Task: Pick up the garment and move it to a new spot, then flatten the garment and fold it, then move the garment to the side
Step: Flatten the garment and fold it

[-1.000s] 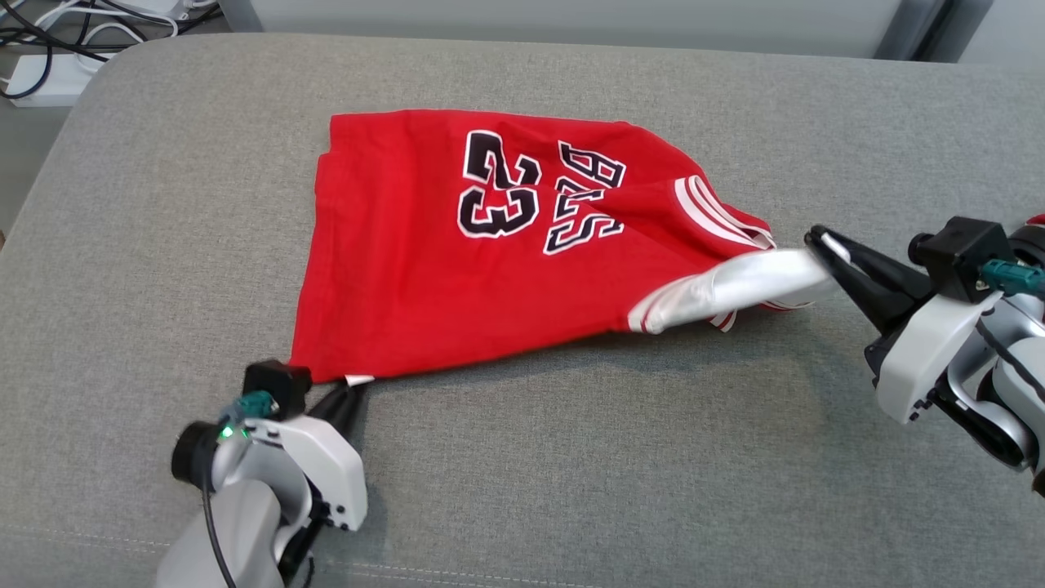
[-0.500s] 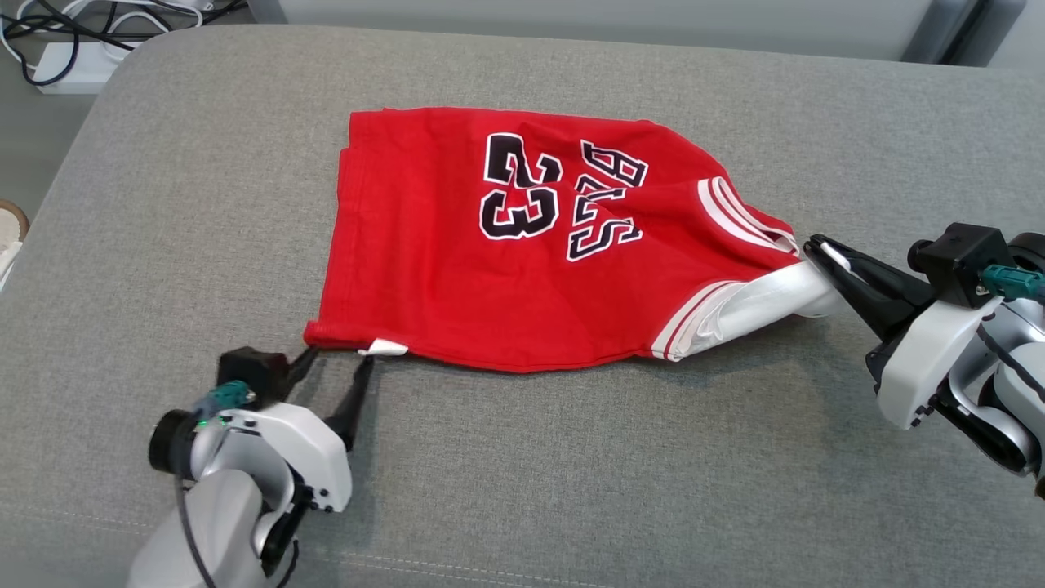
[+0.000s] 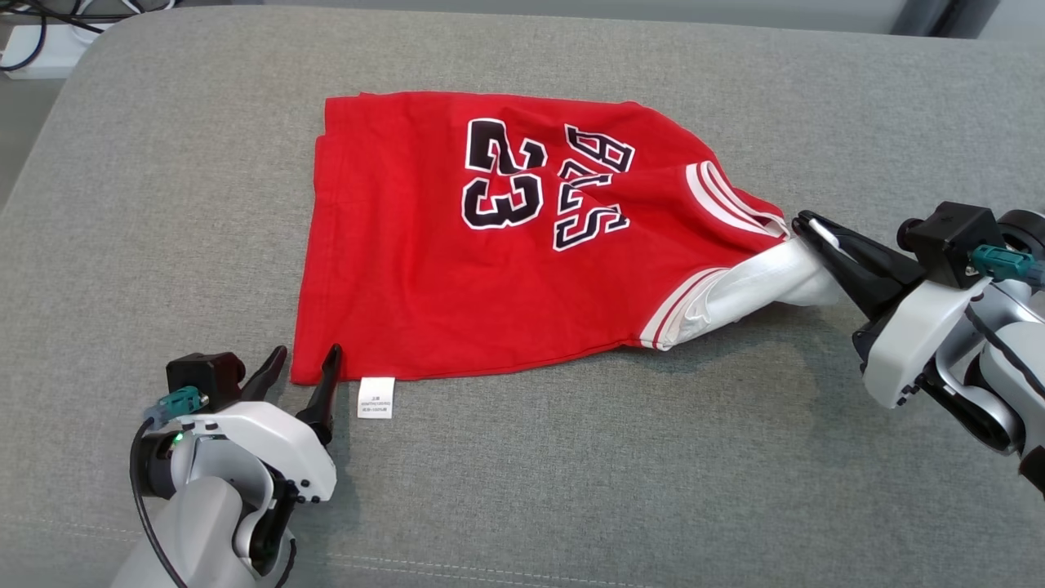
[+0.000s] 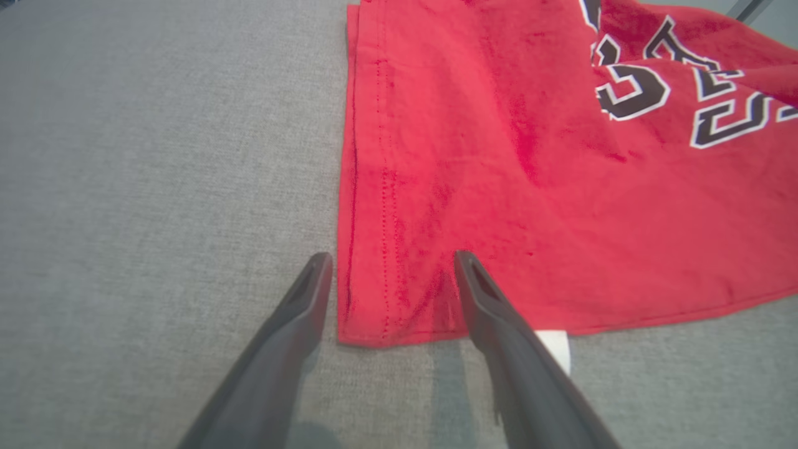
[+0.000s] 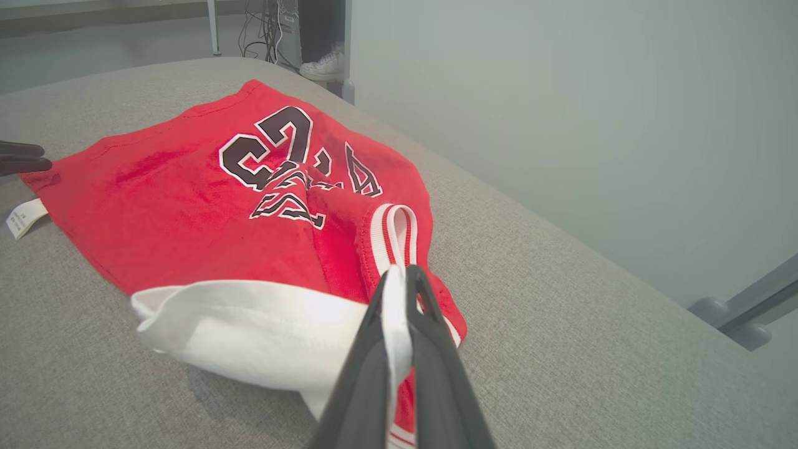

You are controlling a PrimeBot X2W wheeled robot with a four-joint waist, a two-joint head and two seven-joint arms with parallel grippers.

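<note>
Grey cushion (image 3: pixel 163 204) carries a red number-23 jersey (image 3: pixel 392 278), lying ahead of both hands. Its white sleeve (image 3: pixel 759 282) is pinched in the right hand (image 3: pixel 807 225), jaws clamped on it, the body of the jersey to that hand's left. Left hand (image 3: pixel 302 367) spread wide, hem corner between its fingers, ungripped. White label (image 3: pixel 376 398) just beside its right finger.

Your red jersey (image 3: pixel 408 286), number 23 up, lies mostly flat: hem corner between the spread left fingers (image 3: pixel 326 384), white sleeve pinched in the right fingers (image 3: pixel 849 257).
</note>
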